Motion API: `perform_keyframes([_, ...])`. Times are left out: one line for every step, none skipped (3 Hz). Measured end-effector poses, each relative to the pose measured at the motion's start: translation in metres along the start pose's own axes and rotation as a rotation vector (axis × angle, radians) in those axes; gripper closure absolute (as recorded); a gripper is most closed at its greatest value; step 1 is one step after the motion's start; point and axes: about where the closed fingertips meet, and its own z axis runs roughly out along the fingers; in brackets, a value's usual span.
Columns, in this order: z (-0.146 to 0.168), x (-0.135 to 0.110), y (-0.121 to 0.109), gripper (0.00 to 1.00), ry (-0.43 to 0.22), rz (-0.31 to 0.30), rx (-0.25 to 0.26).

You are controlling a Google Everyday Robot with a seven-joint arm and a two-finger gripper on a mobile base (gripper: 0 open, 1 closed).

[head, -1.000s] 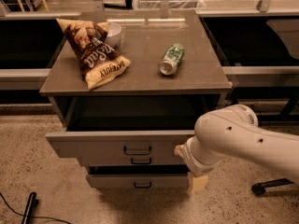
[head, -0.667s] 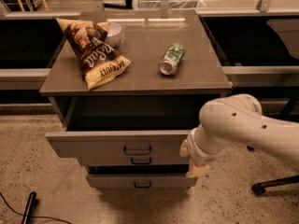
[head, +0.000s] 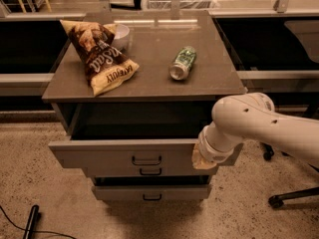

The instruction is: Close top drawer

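Observation:
The top drawer [head: 109, 153] of the grey cabinet stands pulled out, its dark inside showing under the cabinet top. Its flat grey front panel has a small dark bail handle [head: 146, 160] at the centre. My white arm comes in from the right. My gripper [head: 205, 157] is at the right end of the drawer's front panel, against or just in front of it, mostly hidden by the wrist.
The cabinet top [head: 149, 83] holds a brown chips bag [head: 102, 59], a white bowl [head: 121, 34] and a lying green can [head: 182, 62]. Two lower drawers [head: 150, 172] [head: 152, 197] sit below. A chair base [head: 289, 195] stands at right, a black object [head: 31, 220] lies on the floor.
My arm has moved forward, towards the cabinet, bringing the gripper from beside the lower drawers to the right end of the top drawer's front. The drawer stays open.

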Motion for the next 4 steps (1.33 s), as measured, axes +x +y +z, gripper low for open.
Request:
perform_keyframes([0.000, 0.000, 0.000, 0.00, 0.000, 0.001, 0.000])
perform_keyframes([0.000, 0.000, 0.000, 0.00, 0.000, 0.001, 0.000])
perform_keyframes([0.005, -0.006, 0.001, 0.17, 0.052, -0.042, -0.023])
perform_keyframes([0.008, -0.008, -0.011, 0.41, 0.090, -0.049, -0.055])
